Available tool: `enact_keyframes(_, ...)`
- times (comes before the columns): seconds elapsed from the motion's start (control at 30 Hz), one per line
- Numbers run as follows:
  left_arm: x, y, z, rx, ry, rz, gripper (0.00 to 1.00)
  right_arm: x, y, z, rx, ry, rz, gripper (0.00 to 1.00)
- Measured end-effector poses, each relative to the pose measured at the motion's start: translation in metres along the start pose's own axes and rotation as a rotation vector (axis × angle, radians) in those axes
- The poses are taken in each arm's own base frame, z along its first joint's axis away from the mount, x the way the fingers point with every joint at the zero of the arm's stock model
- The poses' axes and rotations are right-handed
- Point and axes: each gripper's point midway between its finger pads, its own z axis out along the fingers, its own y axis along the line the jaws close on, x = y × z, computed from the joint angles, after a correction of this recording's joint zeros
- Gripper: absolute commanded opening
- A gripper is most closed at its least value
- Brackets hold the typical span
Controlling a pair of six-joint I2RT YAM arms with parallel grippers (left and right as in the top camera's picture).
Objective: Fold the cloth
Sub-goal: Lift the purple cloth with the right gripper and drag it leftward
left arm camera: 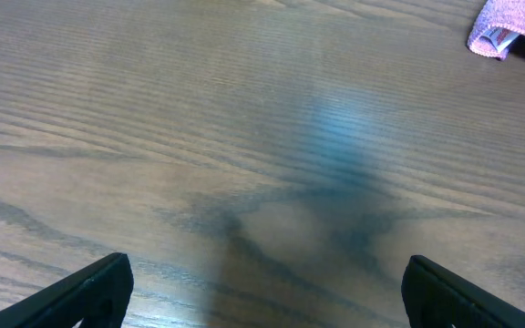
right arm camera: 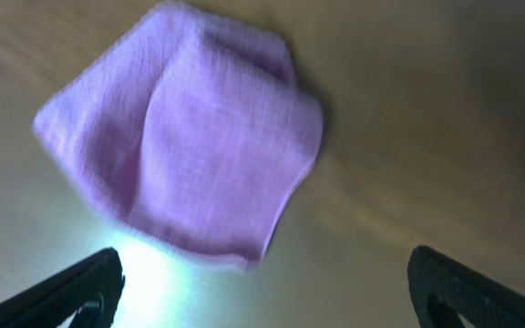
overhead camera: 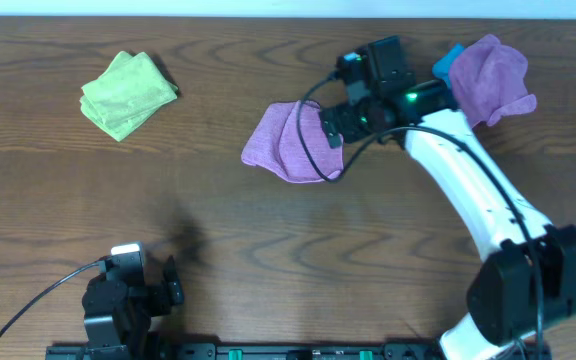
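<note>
Toward the far edge of the counter (overhead camera: 218, 230), a little right of its middle, lies the cloth (overhead camera: 286, 142), a lilac piece rumpled into a rough lump with one flap doubled over the rest. The right tool (overhead camera: 330, 125) hangs over the cloth's right-hand side. Its wrist view, though blurred, shows the fingers spread wide with nothing between them and the cloth (right arm camera: 190, 137) lying below and ahead. The left tool (overhead camera: 173, 283) sits by the near-left corner, likewise released and empty over bare wood, with only a corner of the cloth (left arm camera: 509, 25) showing far off.

The cloth looks light, limp and fuzzy. It should drape and sag rather than hold any shape, and it should not slip easily from a pinch. I judge the best hold to be at a free corner or along the outer hem, taking one layer only, since grabbing the doubled middle would lift the whole lump. A folded green cloth (overhead camera: 126, 93) rests near the far-left corner, and a purple and blue bundle (overhead camera: 488, 72) near the far-right, both well apart.
</note>
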Motion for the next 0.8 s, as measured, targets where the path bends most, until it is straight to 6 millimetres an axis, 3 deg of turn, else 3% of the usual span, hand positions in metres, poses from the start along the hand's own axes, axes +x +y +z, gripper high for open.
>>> enact_keyframes(0.17,0.0,0.0,0.0,0.0,0.0,0.0,0.95,0.029,0.005,0.005,-0.12,0.093,0.131,0.99)
enact_keyframes(0.53,0.0,0.0,0.0,0.0,0.0,0.0,0.95,0.081,0.031,0.058,-0.34,0.131,0.343,0.92)
enact_keyframes(0.8,0.0,0.0,0.0,0.0,0.0,0.0,0.95,0.093,0.027,0.075,-0.319,0.111,0.409,0.88)
